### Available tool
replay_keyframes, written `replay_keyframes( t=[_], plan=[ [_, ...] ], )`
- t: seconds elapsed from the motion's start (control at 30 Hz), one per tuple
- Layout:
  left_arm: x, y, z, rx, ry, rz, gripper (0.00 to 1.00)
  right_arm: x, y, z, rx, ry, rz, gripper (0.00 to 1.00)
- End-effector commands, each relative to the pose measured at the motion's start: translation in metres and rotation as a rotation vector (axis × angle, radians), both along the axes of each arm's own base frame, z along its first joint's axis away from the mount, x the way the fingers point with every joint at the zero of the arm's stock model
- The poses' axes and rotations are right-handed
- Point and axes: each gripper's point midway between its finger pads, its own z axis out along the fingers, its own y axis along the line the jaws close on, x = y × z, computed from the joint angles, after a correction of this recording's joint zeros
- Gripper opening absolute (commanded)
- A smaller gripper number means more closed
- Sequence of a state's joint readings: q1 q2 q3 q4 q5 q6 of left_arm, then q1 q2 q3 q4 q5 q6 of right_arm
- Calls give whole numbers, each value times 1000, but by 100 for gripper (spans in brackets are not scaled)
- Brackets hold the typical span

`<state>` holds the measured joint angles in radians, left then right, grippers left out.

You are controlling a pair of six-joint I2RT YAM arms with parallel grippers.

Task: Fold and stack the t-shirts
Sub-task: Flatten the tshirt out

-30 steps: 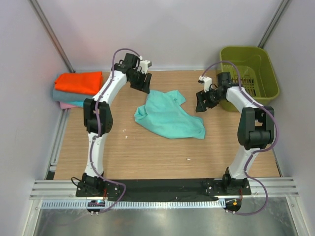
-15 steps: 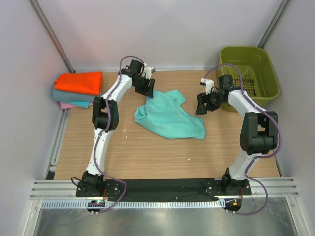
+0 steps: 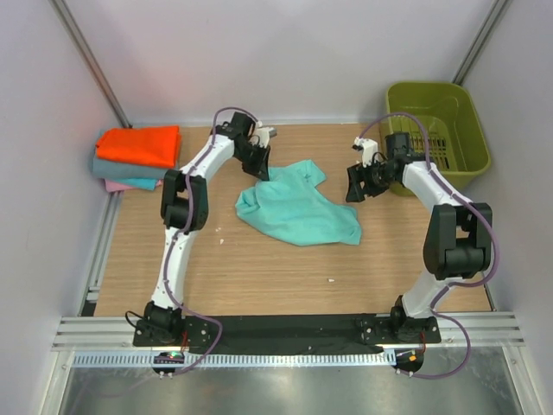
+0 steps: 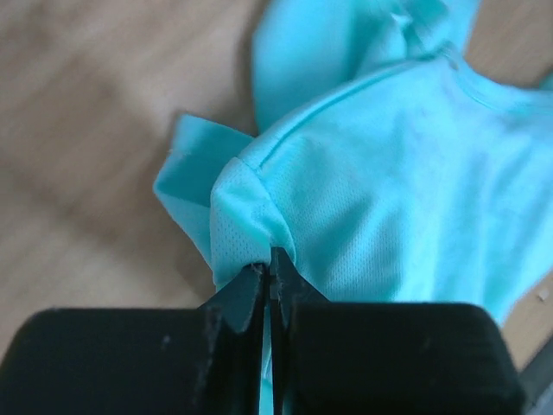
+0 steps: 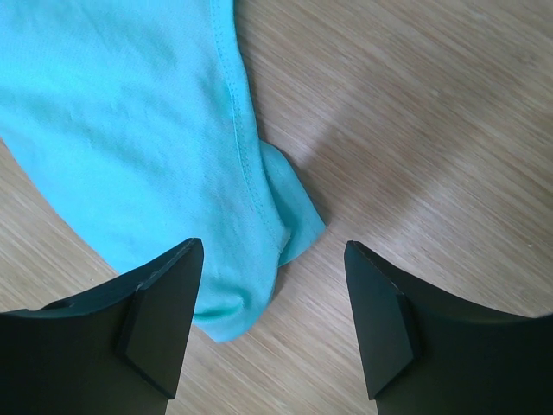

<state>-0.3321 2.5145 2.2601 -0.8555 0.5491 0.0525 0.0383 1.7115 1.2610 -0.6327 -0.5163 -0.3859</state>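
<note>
A mint-green t-shirt (image 3: 298,203) lies crumpled in the middle of the wooden table. My left gripper (image 3: 259,164) is at its far left corner, shut on a fold of the mint-green cloth (image 4: 251,216); in the left wrist view the gripper (image 4: 270,264) pinches that fold between its tips. My right gripper (image 3: 354,183) hangs open just above the shirt's right corner (image 5: 289,207), its fingers (image 5: 160,311) straddling the hem without touching it. An orange folded t-shirt (image 3: 138,144) tops a stack at the far left, over a grey-teal one (image 3: 121,168) and a pink one (image 3: 117,184).
An olive-green plastic basket (image 3: 436,130) stands at the far right corner, right behind the right arm. White walls close in the table (image 3: 259,268) on three sides. Bare wood lies in front of the shirt.
The left gripper has come down to the shirt's far left corner and shut on a fold of it. The right gripper has barely shifted and stays open.
</note>
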Motion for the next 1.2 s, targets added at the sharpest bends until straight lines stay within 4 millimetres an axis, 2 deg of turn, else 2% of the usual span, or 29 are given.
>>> replay_keyframes(
  t=[0.0,0.03,0.07,0.13,0.17,0.2,0.27,0.3,0.33,0.37,0.4,0.43,0.47,0.5,0.53,0.57,0.67,0.73,0.77,0.83,0.87,0.9,0.93,0.97,1.0,1.07,1.1,1.13,1.17],
  plan=[
    [-32,-7,147,-155,-165,-35,0,10,-1,36,-14,-125,-3,72],
    [-42,-8,179,-184,-223,-46,0,10,-1,36,-17,-127,-4,72],
    [-60,-6,228,-213,-320,-60,0,9,-2,36,-21,-127,-8,72],
    [-102,-13,256,-227,-337,-131,0,8,-2,39,-21,-136,-8,72],
    [-123,-15,265,-240,-313,-166,0,7,-2,39,-21,-136,-8,72],
    [-168,-17,270,-242,-215,-221,0,6,-2,40,-18,-137,-6,72],
    [-230,-25,260,-269,-37,-313,0,3,-1,45,-13,-145,-5,72],
    [-262,-18,270,-304,-39,-340,1,1,-1,47,-10,-144,-3,73],
    [-287,-9,239,-270,54,-323,5,0,0,52,-8,-157,-2,73],
    [-302,-4,229,-253,63,-319,14,-3,0,53,-6,-157,-1,73],
    [-311,4,236,-267,22,-294,30,-5,0,53,-9,-159,3,73],
    [-310,15,218,-209,20,-265,53,-6,-1,55,-10,-164,4,73],
    [-308,21,214,-182,-14,-284,67,-9,-1,52,-9,-157,6,73],
    [-307,28,209,-139,-32,-289,70,-10,-1,50,-9,-154,5,73],
    [-300,31,204,-102,-56,-290,70,-10,-1,49,-6,-149,2,73],
    [-283,39,197,-23,-111,-262,71,-11,0,46,-4,-144,0,73],
    [-237,46,183,72,-175,-177,72,-5,1,50,8,-155,-15,73],
    [-213,43,177,70,-183,-150,72,-3,2,54,14,-160,-20,73],
    [-197,41,161,93,-142,-123,72,-3,2,54,17,-156,-25,73],
    [-170,30,164,67,-144,-97,70,-2,4,52,24,-151,-16,73],
    [-155,26,140,72,-78,-86,69,-3,7,50,32,-143,-10,73],
    [-138,15,152,23,-92,-66,67,-2,10,44,39,-128,-3,72],
    [-126,12,149,11,-77,-43,67,-2,14,41,44,-120,8,72],
    [-110,10,123,21,-19,-24,66,-3,25,40,46,-122,45,72],
    [-90,5,137,11,-78,-21,66,-4,30,36,41,-114,66,71],
    [-70,0,128,28,-107,-32,66,-5,46,37,30,-132,124,71],
    [-60,-3,106,48,-83,-40,66,-6,60,34,-1,-147,165,71],
    [-42,-7,120,39,-153,-45,67,-6,66,26,-18,-136,183,71],
    [-30,-7,120,37,-175,-37,66,-1,72,27,-23,-153,199,71]
  ],
)
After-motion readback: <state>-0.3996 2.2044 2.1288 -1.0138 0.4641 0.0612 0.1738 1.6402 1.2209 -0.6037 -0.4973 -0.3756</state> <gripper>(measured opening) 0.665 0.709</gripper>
